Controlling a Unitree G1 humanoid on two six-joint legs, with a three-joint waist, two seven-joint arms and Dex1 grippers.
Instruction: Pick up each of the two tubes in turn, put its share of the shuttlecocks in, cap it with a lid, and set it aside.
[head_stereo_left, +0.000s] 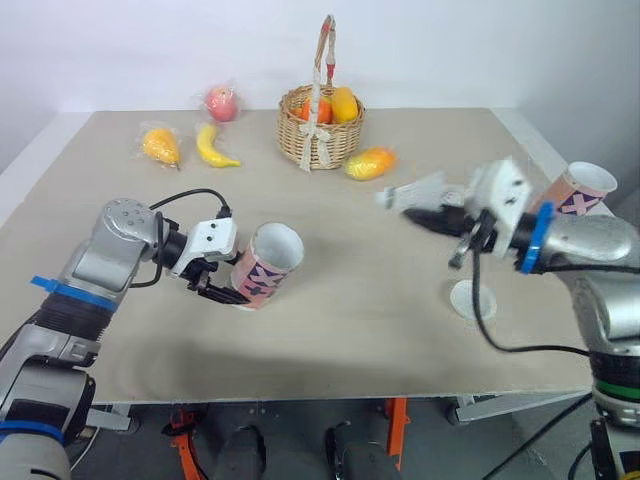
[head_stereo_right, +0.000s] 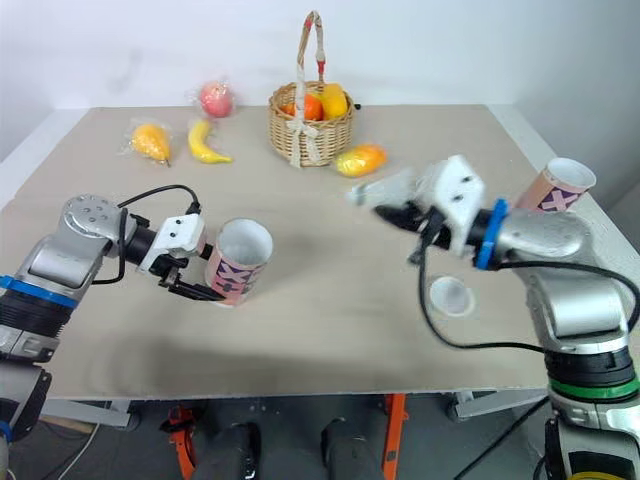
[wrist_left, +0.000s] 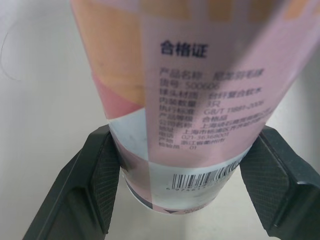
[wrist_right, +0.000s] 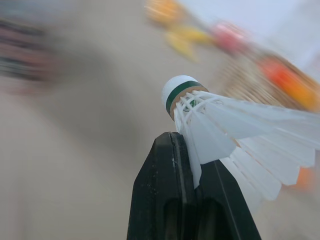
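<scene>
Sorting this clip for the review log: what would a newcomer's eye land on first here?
The left gripper is shut on a pink patterned cardboard tube, held tilted on the robot's left with its open mouth up. On the right, the right gripper pinches a white feathered shuttlecock in the air. At the far middle of the beige table stands a wicker basket of fruit.

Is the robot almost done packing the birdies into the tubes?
Yes, nearly. Done: the left hand holds one tube lifted, open and tilted. In hand: the right hand pinches a shuttlecock. Left: dropping it in, fitting the lid lying on the table, then setting this tube aside.
</scene>
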